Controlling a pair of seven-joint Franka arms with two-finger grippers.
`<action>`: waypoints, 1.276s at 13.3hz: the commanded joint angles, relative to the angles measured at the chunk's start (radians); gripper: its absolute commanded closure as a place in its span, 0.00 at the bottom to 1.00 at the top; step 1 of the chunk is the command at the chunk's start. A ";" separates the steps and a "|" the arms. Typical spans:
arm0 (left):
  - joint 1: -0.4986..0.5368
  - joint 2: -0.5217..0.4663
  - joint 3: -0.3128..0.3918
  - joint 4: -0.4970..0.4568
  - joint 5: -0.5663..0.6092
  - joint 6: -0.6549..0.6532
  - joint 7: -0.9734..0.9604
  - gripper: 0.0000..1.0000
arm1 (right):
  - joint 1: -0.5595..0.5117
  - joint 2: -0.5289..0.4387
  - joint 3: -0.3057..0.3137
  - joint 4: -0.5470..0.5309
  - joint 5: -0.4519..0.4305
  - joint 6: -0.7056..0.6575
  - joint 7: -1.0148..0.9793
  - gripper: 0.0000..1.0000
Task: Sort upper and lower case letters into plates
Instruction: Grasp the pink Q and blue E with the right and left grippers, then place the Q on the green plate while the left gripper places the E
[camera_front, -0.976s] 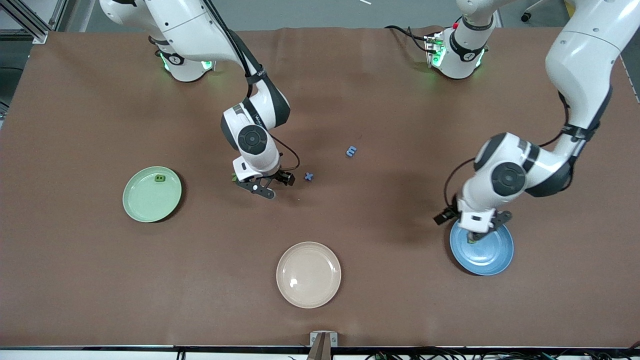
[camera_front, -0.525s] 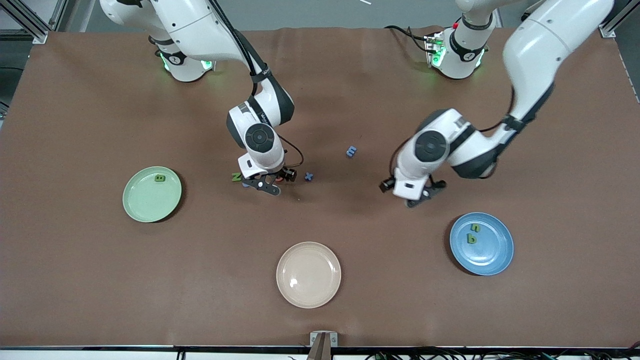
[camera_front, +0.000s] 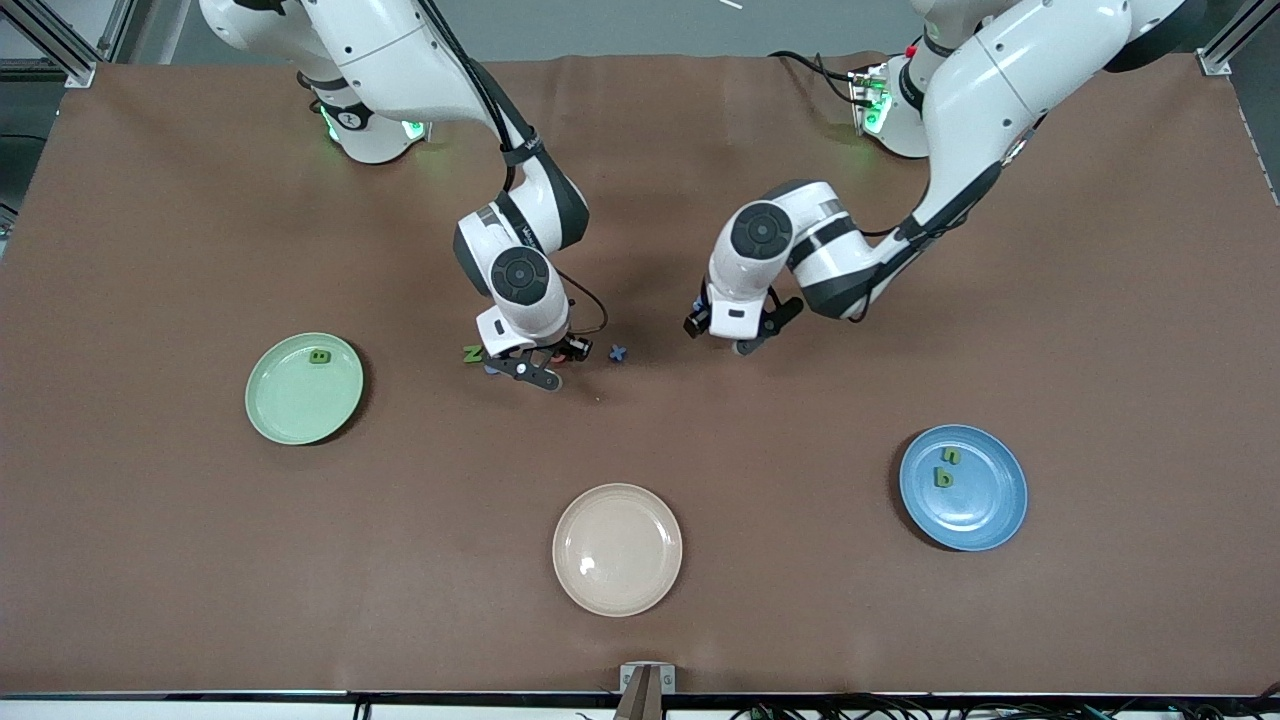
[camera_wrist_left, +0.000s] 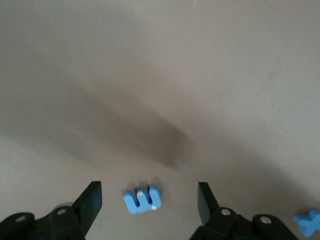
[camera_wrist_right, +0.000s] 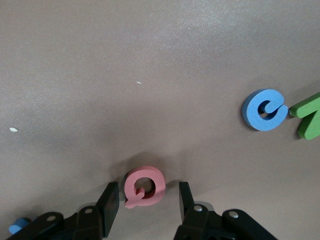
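Both arms stand over loose letters, at the pick-up step of sorting.

The right gripper (camera_wrist_right: 147, 202) has its fingers (camera_wrist_right: 110, 202) spread around the red Q (camera_wrist_right: 145, 186), not yet pinching; the next move calls for closing, then a carry to the green plate (camera_front: 290, 415). The left gripper (camera_wrist_left: 150, 202) brackets the blue letter (camera_wrist_left: 142, 198) with fingers wide apart, touching nothing. The blue plate (camera_front: 985, 520) holds two green letters.

Green plate (camera_front: 290, 410) holds one green letter (camera_front: 319, 356); blue plate (camera_front: 985, 510) holds two (camera_front: 947, 467). Red Q (camera_wrist_right: 144, 186), blue E (camera_wrist_left: 142, 199), blue x (camera_front: 619, 352), green N (camera_front: 472, 352) flat on table.
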 joint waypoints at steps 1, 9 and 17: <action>-0.035 0.005 0.020 -0.017 0.058 0.026 -0.123 0.17 | 0.024 0.000 -0.010 -0.010 0.022 0.011 0.008 0.48; -0.083 0.048 0.057 -0.023 0.059 0.062 -0.276 0.29 | 0.023 0.012 -0.011 -0.010 0.022 0.026 0.002 0.68; -0.127 0.048 0.100 -0.028 0.060 0.080 -0.336 0.58 | -0.040 -0.181 -0.077 -0.057 -0.008 -0.170 -0.180 0.79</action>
